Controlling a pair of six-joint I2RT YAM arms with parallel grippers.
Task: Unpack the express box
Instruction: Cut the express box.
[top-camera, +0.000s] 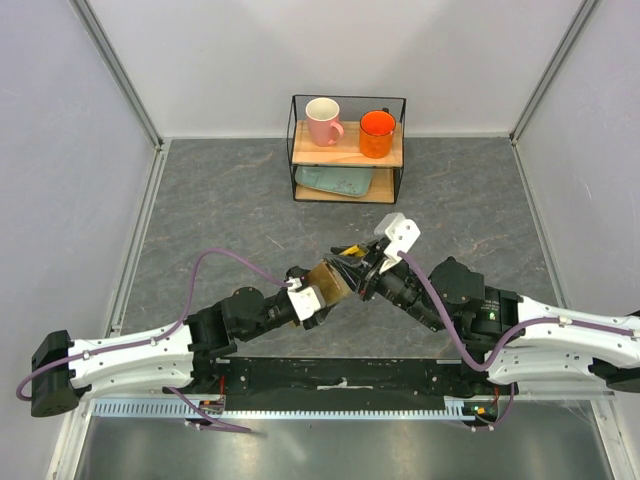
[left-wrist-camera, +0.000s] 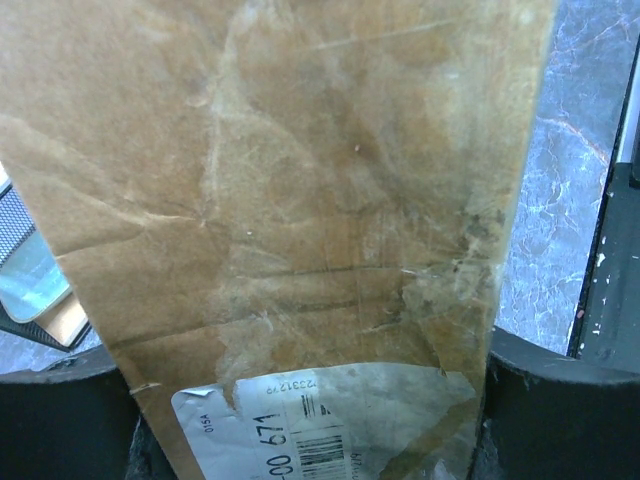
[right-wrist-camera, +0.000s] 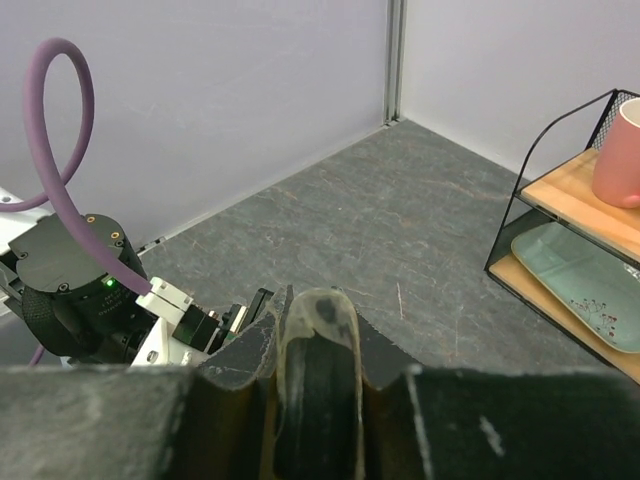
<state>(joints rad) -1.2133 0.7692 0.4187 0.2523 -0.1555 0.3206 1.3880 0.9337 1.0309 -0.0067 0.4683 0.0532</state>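
So the express box is flat brown cardboard, creased and skinned with cloudy, wrinkled tape, with a white barcode label on one end. It hangs over the grey stone-look table, the left gripper spread wide and clamped across it, the right gripper pinched narrow on its taped edge.

A black wire shelf with two wooden boards stands on the grey, stone-patterned tabletop, near the pale back wall. Plain walls close in left and right of it, joined by aluminium corner posts. The light is soft and even.
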